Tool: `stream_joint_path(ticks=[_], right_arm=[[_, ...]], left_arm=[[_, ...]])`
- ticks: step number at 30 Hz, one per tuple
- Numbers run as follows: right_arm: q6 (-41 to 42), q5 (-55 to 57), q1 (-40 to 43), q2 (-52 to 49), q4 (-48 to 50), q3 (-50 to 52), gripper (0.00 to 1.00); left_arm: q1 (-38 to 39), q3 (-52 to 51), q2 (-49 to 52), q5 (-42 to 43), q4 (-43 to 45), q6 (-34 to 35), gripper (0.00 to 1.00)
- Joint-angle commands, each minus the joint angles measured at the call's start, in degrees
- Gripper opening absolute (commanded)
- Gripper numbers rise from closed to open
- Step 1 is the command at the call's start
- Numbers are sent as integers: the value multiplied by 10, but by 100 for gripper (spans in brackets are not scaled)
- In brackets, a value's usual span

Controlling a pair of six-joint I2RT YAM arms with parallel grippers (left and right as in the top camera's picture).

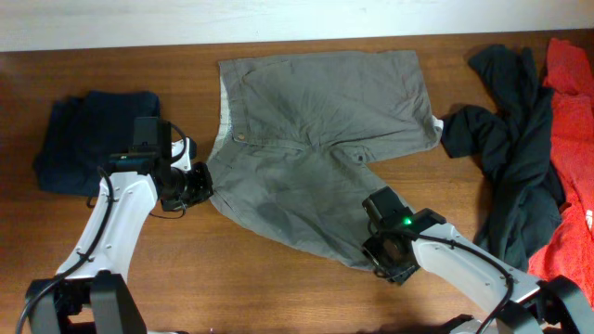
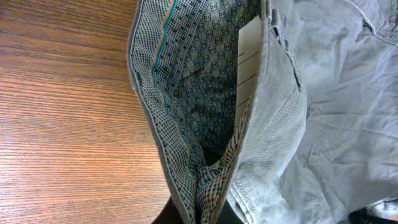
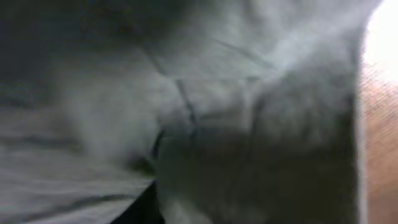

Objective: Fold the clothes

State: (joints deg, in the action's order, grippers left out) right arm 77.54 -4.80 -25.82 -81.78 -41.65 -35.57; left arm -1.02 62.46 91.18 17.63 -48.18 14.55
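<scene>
The grey-khaki trousers [image 1: 316,121] lie spread across the middle of the wooden table, waistband to the left. My left gripper [image 1: 202,184] is at the waistband's near corner. In the left wrist view it [image 2: 208,214] is shut on the waistband, pinching the patterned lining [image 2: 199,93] into a fold; the grey outer cloth [image 2: 329,124] lies to the right. My right gripper [image 1: 379,243] is at the near leg hem. In the right wrist view blurred grey cloth [image 3: 249,93] fills the frame and wraps the fingers [image 3: 168,205], which are still closing on it.
A folded dark navy piece [image 1: 79,139] lies at the left, behind my left arm. A crumpled black garment [image 1: 510,148] and a red one [image 1: 571,139] lie at the right edge. Bare wood [image 2: 62,112] shows to the left of the waistband.
</scene>
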Motion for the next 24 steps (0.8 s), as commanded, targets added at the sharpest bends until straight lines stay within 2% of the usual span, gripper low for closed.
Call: stream_joint_path(ticks=[1, 7, 9, 10, 14, 16, 21, 24], right_arm=[[7, 40, 0, -12, -1, 23, 17], [7, 58, 0, -11, -26, 22, 15], [7, 64, 1, -9, -39, 22, 17], [7, 67, 1, -8, -45, 22, 21], [7, 70, 1, 5, -61, 22, 51], [7, 71, 1, 10, -65, 22, 57], [8, 86, 1, 27, -79, 22, 57], [42, 95, 4, 28, -93, 23, 57]], left_arm=[[1, 0, -10, 6, 0, -1, 7], [1, 0, -10, -19, 0, -1, 6], [1, -1, -10, -26, 0, -1, 5], [1, -1, -10, -29, 0, -1, 5], [1, 0, -10, -44, 0, -1, 5], [1, -1, -10, -53, 0, -1, 5], [1, -1, -10, -58, 0, -1, 5], [1, 0, -10, -70, 0, -1, 5]])
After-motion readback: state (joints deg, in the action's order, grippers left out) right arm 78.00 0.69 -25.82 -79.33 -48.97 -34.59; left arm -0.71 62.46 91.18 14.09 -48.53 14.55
